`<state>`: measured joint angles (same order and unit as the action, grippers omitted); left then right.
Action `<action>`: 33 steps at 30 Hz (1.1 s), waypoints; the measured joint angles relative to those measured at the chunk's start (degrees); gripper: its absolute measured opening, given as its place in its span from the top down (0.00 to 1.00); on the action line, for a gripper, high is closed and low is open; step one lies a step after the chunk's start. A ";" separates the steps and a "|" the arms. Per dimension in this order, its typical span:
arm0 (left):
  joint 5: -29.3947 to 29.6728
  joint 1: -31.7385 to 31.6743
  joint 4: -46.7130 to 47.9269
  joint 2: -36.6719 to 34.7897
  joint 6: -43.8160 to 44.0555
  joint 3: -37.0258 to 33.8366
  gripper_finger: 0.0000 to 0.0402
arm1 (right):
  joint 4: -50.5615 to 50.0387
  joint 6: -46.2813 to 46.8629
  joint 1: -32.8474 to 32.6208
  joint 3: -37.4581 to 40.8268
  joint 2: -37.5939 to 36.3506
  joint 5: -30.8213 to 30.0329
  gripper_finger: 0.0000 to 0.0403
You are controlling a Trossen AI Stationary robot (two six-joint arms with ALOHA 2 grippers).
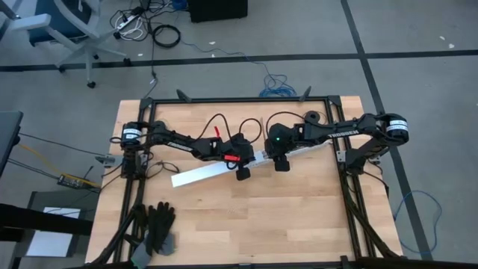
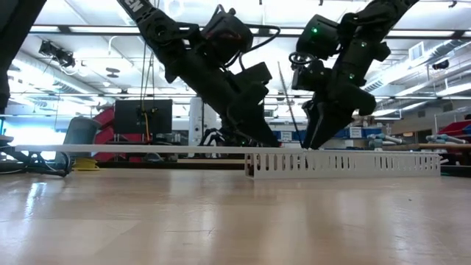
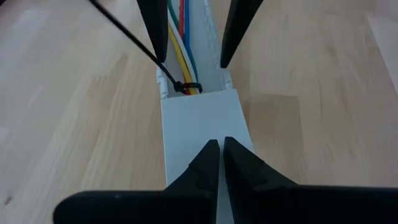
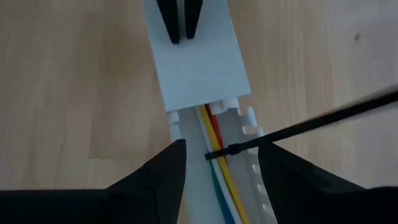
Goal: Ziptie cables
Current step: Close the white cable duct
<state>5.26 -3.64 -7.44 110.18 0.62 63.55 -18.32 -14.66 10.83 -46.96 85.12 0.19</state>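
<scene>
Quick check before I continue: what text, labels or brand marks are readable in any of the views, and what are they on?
"TROSSEN": white lettering on the right arm, only partly legible in the high view.
White letters on the left arm in the low view: cropped at the edge, unreadable.
Signs in the room behind the table in the low view: too small to read.
White channel, cables and zip tie: no text visible.

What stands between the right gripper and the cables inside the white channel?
Nothing visible blocks them from above. The right gripper is open, its fingers straddling the uncovered part of the white channel where the cables lie. A black zip tie is already looped around them. The channel's cover ends just before that spot.
</scene>
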 joint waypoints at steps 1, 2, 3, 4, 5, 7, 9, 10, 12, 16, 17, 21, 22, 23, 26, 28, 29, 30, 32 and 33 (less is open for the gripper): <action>-0.02 0.00 -0.96 0.69 0.00 0.00 1.00 | 0.19 0.00 0.06 0.10 0.24 0.04 0.53; -0.15 0.00 -2.42 1.37 0.02 0.02 1.00 | 0.69 0.00 0.11 0.14 0.74 0.15 0.53; -0.42 -0.04 -3.23 1.79 0.02 0.22 1.00 | 0.75 0.02 0.14 0.17 0.96 0.68 0.54; -0.54 -0.07 -3.48 2.28 0.04 0.17 1.00 | 0.74 0.00 0.17 0.18 0.98 1.24 0.54; -0.62 -0.07 -3.91 2.62 0.04 0.18 1.00 | 0.83 0.00 0.17 0.18 1.42 1.43 0.54; -0.59 -0.04 -3.95 2.72 0.04 0.20 1.00 | 0.91 -0.04 0.17 0.18 1.55 1.57 0.54; -0.68 -0.04 -3.93 2.74 0.04 0.20 1.00 | 0.89 -0.14 0.15 0.20 1.64 1.59 0.54; -0.68 -0.06 -4.04 2.76 0.04 0.16 1.00 | 0.89 -0.36 0.17 0.20 1.72 1.62 0.54; -0.86 -0.12 -4.54 2.80 -0.14 0.13 1.00 | 0.98 -0.51 0.15 0.27 1.73 1.62 0.54; -1.05 -0.19 -5.35 2.89 -0.26 0.07 1.00 | 1.13 -0.54 0.17 0.31 2.05 2.60 0.54; -1.11 -0.28 -5.37 2.89 -0.26 0.07 1.00 | 1.13 -0.56 0.15 0.35 2.10 2.71 0.54; -1.36 -0.52 -5.37 2.92 -0.26 0.07 1.00 | 1.13 -0.56 0.15 0.35 2.10 2.82 0.55; -1.36 -0.52 -5.35 2.93 -0.28 0.07 1.00 | 1.16 -0.59 0.15 0.36 2.10 2.82 0.55; -1.35 -0.52 -5.32 2.94 -0.29 0.07 1.00 | 1.21 -0.90 0.15 0.38 2.10 2.82 0.55; -1.29 -0.52 -5.10 2.96 -0.31 0.07 1.00 | 1.31 -1.80 0.15 0.38 1.61 2.78 0.55; -1.25 -0.52 -4.97 2.97 -0.31 0.07 1.00 | 1.02 -2.09 0.15 0.27 0.86 2.30 0.55; -1.23 -0.52 -4.94 2.98 -0.31 0.07 1.00 | 0.94 -2.17 0.15 0.26 0.32 2.02 0.55; -1.20 -0.52 -4.95 2.98 -0.31 0.04 1.00 | 1.09 -2.33 0.15 0.19 -0.24 1.99 0.55; -1.10 -0.52 -4.96 3.00 -0.31 0.04 1.00 | 1.22 -2.36 0.15 0.00 -0.74 1.99 0.55; -1.04 -0.52 -4.96 3.00 -0.33 0.04 1.00 | 0.78 -2.37 0.15 0.00 -0.74 1.99 0.55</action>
<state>4.21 -4.16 -12.40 113.19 0.30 63.59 -17.54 -17.03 10.98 -46.96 84.38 2.17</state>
